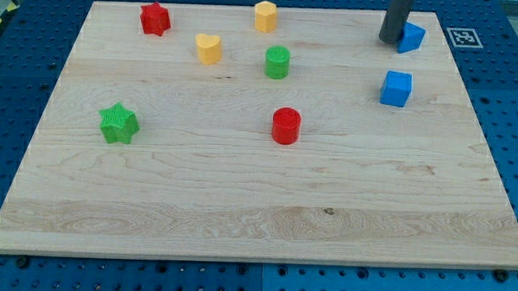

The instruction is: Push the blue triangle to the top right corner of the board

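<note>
The blue triangle (412, 36) lies near the board's top right corner, partly hidden on its left side by my rod. My tip (391, 39) rests on the board right against the triangle's left side. A blue cube (397, 88) sits below them, toward the view's right.
A wooden board (240, 205) carries a red star (154, 19) at top left, a yellow hexagon (265, 16) at top middle, a yellow heart (209, 49), a green cylinder (277, 61), a red cylinder (286, 126) and a green star (118, 123). A marker tag (463, 37) lies off the board's top right.
</note>
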